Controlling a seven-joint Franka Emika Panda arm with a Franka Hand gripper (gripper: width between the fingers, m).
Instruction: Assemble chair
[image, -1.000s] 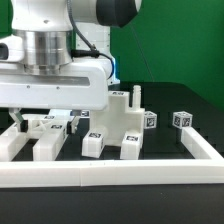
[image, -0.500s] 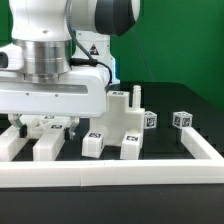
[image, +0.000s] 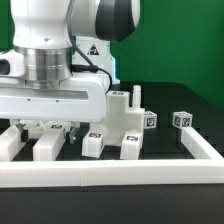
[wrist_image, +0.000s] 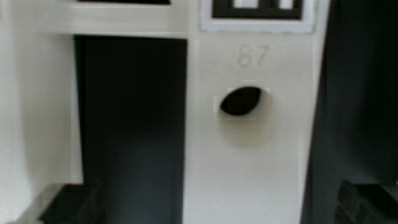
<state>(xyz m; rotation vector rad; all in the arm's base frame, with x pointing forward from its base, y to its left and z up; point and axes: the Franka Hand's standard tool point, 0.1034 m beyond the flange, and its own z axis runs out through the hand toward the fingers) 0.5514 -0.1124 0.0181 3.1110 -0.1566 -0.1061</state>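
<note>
Several white chair pieces with small black-and-white tags lie on the black table. A large blocky piece with pegs (image: 126, 112) stands in the middle. Short leg pieces (image: 93, 143) (image: 131, 148) (image: 44, 148) lie in front. A small cube (image: 181, 119) sits at the exterior view's right. My gripper (image: 50, 127) is low over the pieces at the left and partly hides them. In the wrist view a white bar with a dark hole (wrist_image: 244, 120) runs between my open gripper's (wrist_image: 214, 212) dark fingertips (wrist_image: 57, 205), with gaps on both sides.
A long low white border rail (image: 120, 176) runs along the front and up the exterior view's right side (image: 205, 148). Another white piece (image: 8, 143) lies at the far left, next to the rail.
My gripper has moved down toward the pieces at the left. The chair pieces have not moved.
</note>
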